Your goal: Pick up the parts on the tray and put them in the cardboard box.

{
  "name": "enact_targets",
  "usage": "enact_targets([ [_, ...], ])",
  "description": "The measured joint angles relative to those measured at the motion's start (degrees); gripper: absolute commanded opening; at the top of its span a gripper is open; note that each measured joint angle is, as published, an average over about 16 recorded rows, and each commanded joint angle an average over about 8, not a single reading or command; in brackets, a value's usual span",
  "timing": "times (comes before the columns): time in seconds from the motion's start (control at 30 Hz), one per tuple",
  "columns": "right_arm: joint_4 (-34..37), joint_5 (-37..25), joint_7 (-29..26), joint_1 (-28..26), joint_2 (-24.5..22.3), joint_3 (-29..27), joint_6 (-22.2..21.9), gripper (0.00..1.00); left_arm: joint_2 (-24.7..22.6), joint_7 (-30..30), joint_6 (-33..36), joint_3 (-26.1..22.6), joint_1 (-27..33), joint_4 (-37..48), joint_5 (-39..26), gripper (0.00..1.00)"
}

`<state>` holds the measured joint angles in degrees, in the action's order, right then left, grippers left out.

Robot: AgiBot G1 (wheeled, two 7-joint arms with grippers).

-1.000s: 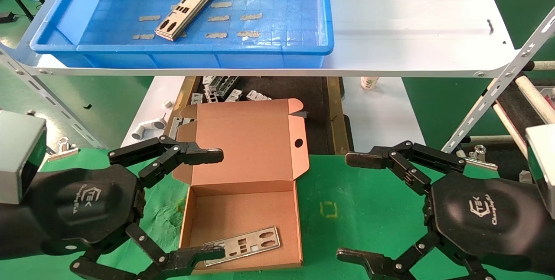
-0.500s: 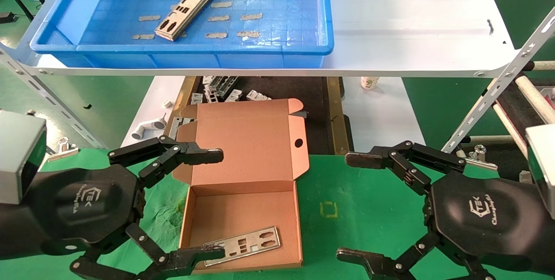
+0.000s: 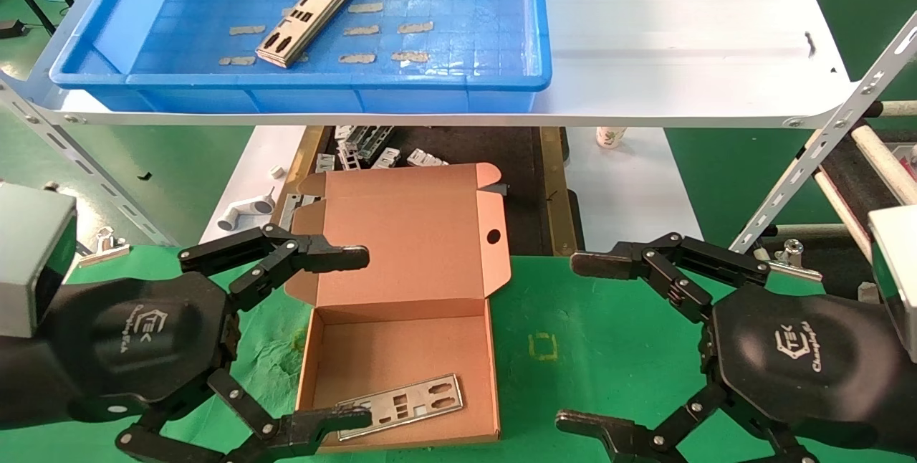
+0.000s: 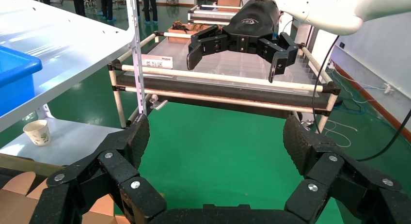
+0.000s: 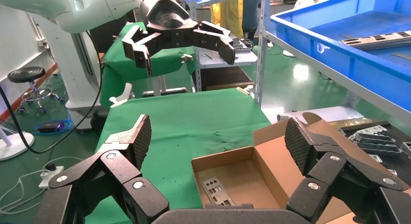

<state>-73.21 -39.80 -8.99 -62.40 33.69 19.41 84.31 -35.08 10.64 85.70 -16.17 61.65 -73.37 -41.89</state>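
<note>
Inside the open brown cardboard box [image 3: 401,348] lies one silver-grey punched metal plate [image 3: 401,406]; a stack of more rests in the bright-blue plastic tray [image 3: 301,90]. Left gripper [image 3: 354,337] and right gripper [image 3: 584,341] hover wide open, empty.

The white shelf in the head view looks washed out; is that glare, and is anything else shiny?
Head view: yes, pale bands of glare cross the flat white shelf sheet; the silver-grey metal plate in the brown cardboard box glints. Right wrist view: a bright reflection sits on the green floor.

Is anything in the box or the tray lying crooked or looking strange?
Nothing serious. The plate in the box lies slightly askew near the front wall, and the plates in the tray lie diagonally among tape strips.
</note>
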Motion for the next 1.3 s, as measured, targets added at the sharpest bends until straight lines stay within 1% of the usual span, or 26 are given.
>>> enact_targets([
  [1.3,0.0,0.0,0.0,0.0,0.0,0.0,0.0,1.00,0.0,0.0,0.0,0.0,0.0,0.0,0.0,1.00],
])
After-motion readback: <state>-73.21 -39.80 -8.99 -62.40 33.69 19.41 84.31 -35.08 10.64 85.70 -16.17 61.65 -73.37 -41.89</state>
